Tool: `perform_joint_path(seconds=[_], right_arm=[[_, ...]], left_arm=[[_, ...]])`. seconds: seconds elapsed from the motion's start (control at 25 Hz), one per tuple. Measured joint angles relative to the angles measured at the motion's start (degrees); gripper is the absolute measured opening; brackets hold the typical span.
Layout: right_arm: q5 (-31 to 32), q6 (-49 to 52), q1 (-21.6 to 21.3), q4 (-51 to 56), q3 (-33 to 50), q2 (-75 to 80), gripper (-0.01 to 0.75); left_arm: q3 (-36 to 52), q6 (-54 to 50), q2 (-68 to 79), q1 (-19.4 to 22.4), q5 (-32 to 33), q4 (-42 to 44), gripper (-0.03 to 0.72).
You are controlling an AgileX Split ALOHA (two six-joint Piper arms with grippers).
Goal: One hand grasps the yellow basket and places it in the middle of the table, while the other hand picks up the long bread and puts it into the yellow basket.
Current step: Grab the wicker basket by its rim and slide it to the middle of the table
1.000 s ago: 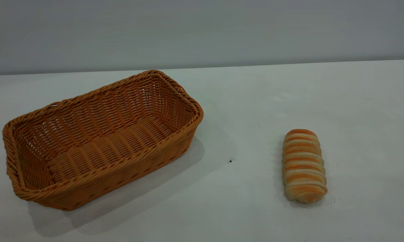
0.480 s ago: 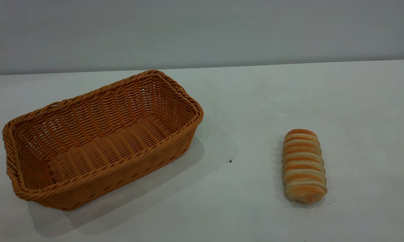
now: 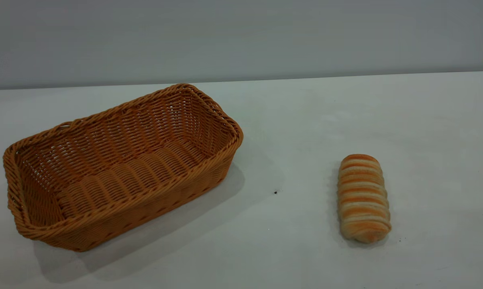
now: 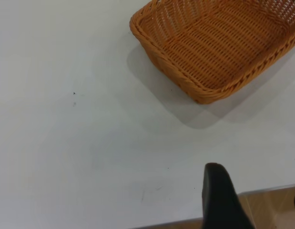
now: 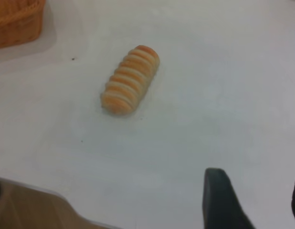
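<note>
Both tools appear only in their own wrist views. Of the left tool point(image 4: 254, 200), one dark finger point(image 4: 219, 198) rises from the lower edge of the frame and a sliver of the other shows at the right border, so the two stand wide apart with nothing between them. It hangs above bare counter point(image 4: 90, 143) near the counter's wooden-floored edge, well apart from the yellow basket point(image 4: 218, 43) in the upper right of that frame. The right tool point(image 5: 254, 200) looks the same: one finger point(image 5: 218, 200) at the lower edge, a trace of the second at the right border, spread wide and holding nothing. It hovers over the counter point(image 5: 223, 95), well short of the long bread point(image 5: 129, 80), which lies left of centre in that frame; a corner of the yellow basket point(image 5: 16, 21) shows in the upper left.

From the exterior camera, neither arm is in frame. The yellow basket point(image 3: 121, 168) sits on the counter point(image 3: 305, 120) in the left half of the frame, angled so its long side runs from lower left to upper centre. The long bread point(image 3: 363, 197) lies flat in the right half, lengthwise toward the camera, well apart from the basket. A small dark speck point(image 3: 275, 192) marks the counter between them.
</note>
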Motion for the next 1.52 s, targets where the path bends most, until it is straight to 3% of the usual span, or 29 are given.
perform_joint_path(seconds=[1.52], right_arm=[[-1.4,0.0,0.0,4.9,-0.6,0.0,0.399]], left_arm=[[-1.9,0.0,1.0,0.0,-1.1,-2.7,0.435]])
